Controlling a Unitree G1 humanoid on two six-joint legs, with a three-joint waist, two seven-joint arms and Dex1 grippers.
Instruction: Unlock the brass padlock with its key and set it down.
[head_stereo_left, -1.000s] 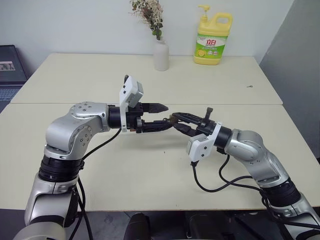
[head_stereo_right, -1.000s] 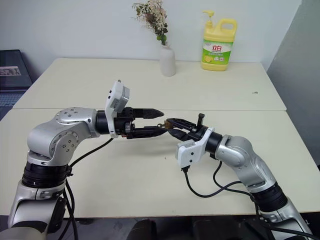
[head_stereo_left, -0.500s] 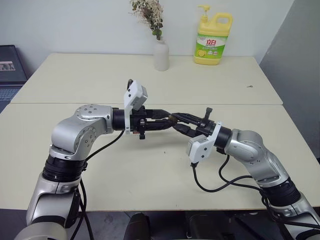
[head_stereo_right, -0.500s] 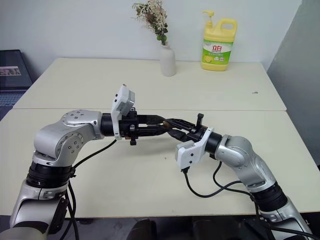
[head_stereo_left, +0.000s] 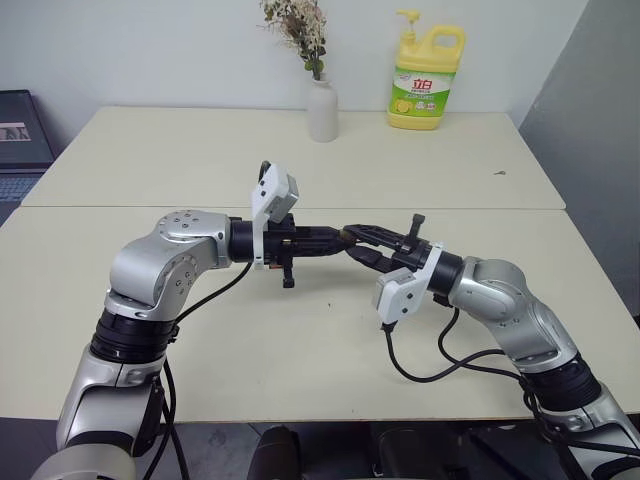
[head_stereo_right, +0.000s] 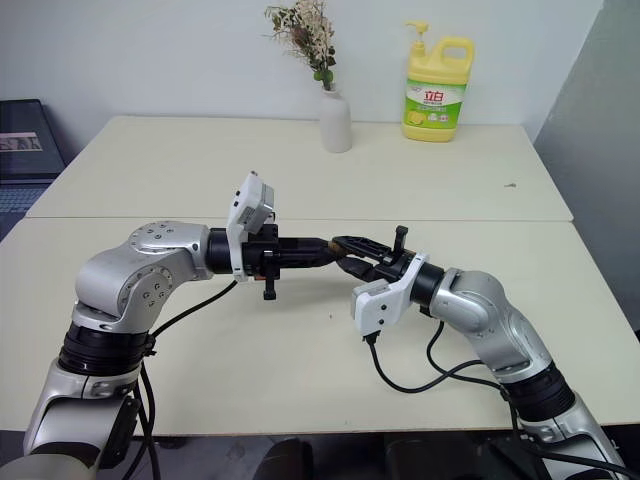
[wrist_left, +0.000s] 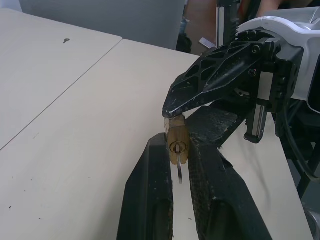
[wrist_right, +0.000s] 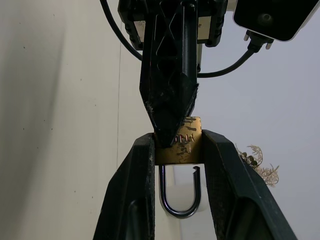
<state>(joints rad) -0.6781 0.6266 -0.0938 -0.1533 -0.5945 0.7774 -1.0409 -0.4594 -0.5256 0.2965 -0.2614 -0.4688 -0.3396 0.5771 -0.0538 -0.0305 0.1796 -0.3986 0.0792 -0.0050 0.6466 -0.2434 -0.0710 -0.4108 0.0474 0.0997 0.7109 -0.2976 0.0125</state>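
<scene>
My right gripper (wrist_right: 177, 145) is clamped on the padlock (wrist_right: 181, 145), pinching the brass body from both sides so it hangs mid-air over the table (head_stereo_left: 300, 340), keyhole end turned toward my other arm. My left gripper (wrist_left: 176, 165) comes in from the opposite side, fingers closed on the brass body too, the key (wrist_left: 179, 170) sticking back between them. Two-handed hold makes sense: my left can take over the lock, my right gets to let go.

Padlock look: small squarish brass block, stamped lettering on one face, round silver keyhole with the key stuck in it, thin flat blade hanging out. Thin silver shackle (wrist_right: 179, 192) pokes back between my right fingers; one leg shows a gap at its tip, so probably already popped free, not certain. Still needs setting down on the table.
</scene>
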